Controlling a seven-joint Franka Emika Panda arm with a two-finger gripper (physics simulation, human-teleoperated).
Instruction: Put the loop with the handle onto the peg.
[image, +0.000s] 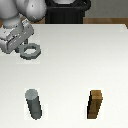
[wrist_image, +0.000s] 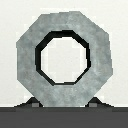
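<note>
Clearly the hand is clenched on the loop with the handle, gripping it by the stubby tab so that the ring itself juts out clear of the fingers. That grip makes sense: holding the tab leaves the round hole unobstructed, ready to go over something upright. The ring looks lifted just off the white surface, lying roughly flat, though how high it hangs is hard to judge.

From the wrist view the loop fills the frame: a flat, faceted gray metal ring, mottled and matte, with a dark bevelled inner edge around a clean circular opening. Through the hole only pale surface shows, so the peg is not under it yet. Two dark finger tips peek out beneath the ring at the tab side.

The peg stands well apart from the hand, on the near side of the surface as the exterior view shows it: a smooth, dark gray upright cylinder. Beside it, farther toward the exterior view's right, stands a brown wooden block, rectangular with visible grain, about the same height. Carrying the ring over the peg remains to be done.
</note>
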